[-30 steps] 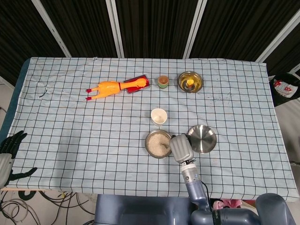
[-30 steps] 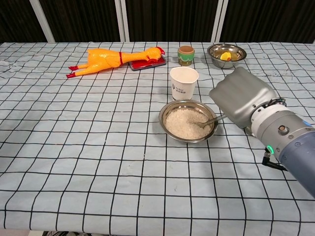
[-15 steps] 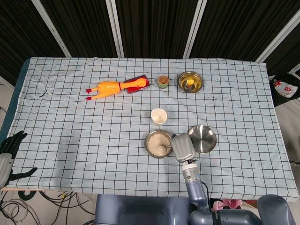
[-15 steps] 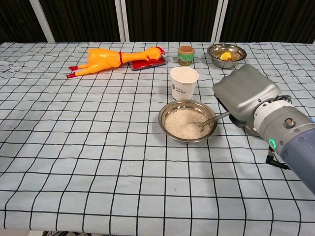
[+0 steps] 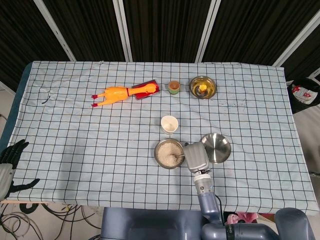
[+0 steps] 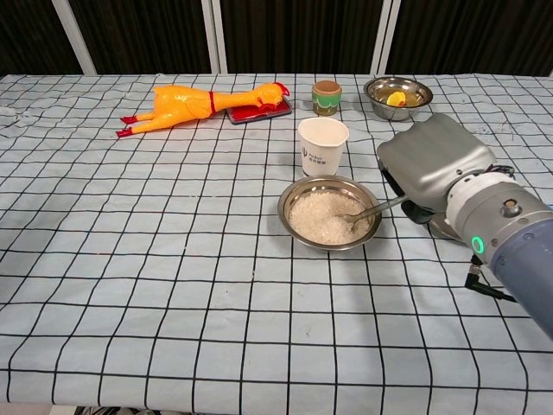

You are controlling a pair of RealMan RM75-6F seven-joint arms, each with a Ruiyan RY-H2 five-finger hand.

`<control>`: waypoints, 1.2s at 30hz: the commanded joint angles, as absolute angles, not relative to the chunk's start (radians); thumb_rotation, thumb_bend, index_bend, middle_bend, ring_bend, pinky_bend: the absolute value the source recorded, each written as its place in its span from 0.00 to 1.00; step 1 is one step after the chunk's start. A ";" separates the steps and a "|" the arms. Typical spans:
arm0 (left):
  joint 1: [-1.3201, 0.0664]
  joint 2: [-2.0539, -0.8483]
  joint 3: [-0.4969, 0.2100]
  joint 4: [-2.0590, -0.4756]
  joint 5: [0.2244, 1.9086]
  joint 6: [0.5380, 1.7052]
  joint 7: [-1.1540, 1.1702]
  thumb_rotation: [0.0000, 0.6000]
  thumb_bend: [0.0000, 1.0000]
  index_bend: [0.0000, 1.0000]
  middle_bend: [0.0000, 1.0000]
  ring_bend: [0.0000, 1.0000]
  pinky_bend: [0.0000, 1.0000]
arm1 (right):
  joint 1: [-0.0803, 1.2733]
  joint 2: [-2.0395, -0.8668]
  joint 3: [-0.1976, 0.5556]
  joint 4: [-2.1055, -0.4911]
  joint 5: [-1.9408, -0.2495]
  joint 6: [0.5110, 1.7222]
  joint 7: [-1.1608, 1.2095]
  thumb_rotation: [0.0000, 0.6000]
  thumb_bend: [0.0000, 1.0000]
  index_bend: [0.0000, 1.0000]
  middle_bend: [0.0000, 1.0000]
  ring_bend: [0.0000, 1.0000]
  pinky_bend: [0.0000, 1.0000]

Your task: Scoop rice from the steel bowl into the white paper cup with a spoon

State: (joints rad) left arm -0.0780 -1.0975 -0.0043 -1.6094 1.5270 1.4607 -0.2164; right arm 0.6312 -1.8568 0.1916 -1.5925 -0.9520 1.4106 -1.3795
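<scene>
The steel bowl (image 5: 156, 155) (image 6: 285, 201) of white rice (image 6: 320, 214) sits at the table's near middle. Just behind it the white paper cup (image 5: 169, 124) (image 6: 322, 145) stands upright. My right hand (image 5: 196, 156) (image 6: 432, 169) is at the bowl's right side, back of the hand up, and grips a metal spoon (image 6: 371, 209) (image 5: 178, 156). The spoon's handle slants down over the rim and its tip lies in the rice. My left hand (image 5: 11, 159) hangs off the table's near left corner, fingers apart and holding nothing.
A steel lid (image 5: 216, 147) lies right of my right hand. Along the back are a yellow rubber chicken (image 5: 114, 94), a red flat item (image 5: 147, 89), a small brown-and-green pot (image 5: 174, 87) and a second steel bowl (image 5: 203, 86) holding something yellow.
My right hand has shifted slightly to the right, drawing the spoon toward the bowl's right rim. The left hand has not moved.
</scene>
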 commanded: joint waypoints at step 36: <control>-0.078 -1.098 -0.005 -1.609 1.526 1.462 -0.216 1.00 0.00 0.00 0.00 0.00 0.00 | 0.645 -1.862 0.236 -1.657 -0.890 1.463 -1.330 1.00 0.52 0.70 1.00 1.00 1.00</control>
State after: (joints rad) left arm -0.0776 -1.0979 -0.0051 -1.6092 1.5264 1.4621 -0.2157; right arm 0.6442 -1.8611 0.2335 -1.6539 -0.8937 1.4600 -1.3266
